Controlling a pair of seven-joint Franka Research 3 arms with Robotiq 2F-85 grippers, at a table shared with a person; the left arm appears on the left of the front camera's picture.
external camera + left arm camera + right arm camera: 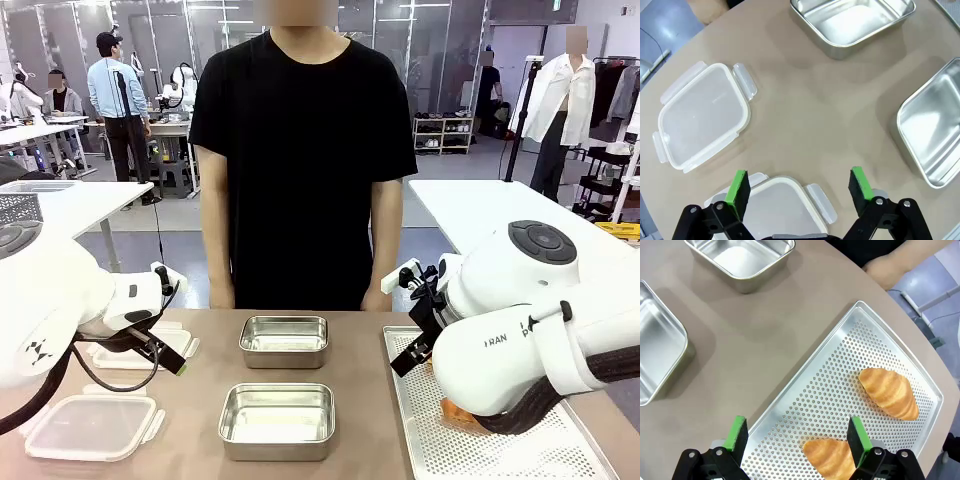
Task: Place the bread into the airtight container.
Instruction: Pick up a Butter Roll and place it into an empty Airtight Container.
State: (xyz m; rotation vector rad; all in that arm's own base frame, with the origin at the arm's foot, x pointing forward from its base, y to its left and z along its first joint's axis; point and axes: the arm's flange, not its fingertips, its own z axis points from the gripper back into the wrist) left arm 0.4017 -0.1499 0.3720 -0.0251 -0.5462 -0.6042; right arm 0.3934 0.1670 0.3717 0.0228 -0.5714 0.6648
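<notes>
Bread: two croissants lie on the perforated metal tray (840, 375), which sits on the table (360, 400) at the robot's right side. Neither is in a container.

Right claw (797, 434): fingers apart, gripping nothing, hanging above the tray's near part. In the right wrist view the nearer croissant (830, 458) lies under the claw, towards the right-hand finger (858, 434) and cut off by the picture's bottom edge. That finger does not touch it. The farther croissant (888, 392) lies apart from the first, further out on the tray, near its rim.

Left claw (799, 186): fingers apart, gripping nothing. It hangs above one plastic lid (782, 210) with side clips, which lies flat on the table. A second lid (702, 115) of the same kind lies beside it, not touching.

Containers: two rectangular steel ones in the middle of the table, one behind the other as seen from the front. The far container (284, 340) is near the person's edge; the near container (277, 418) is on the robot's side. They stand apart, and both show bare steel floors. The lids are to their left and the tray to their right, all well separated.

Right arm (520, 330) covers much of the tray in the front view, where a bit of orange crust shows under it.

Person (300, 150) in a black T-shirt stands at the far edge, arms down, hands at the table's edge. One hand (890, 265) shows beyond the tray's far corner.
</notes>
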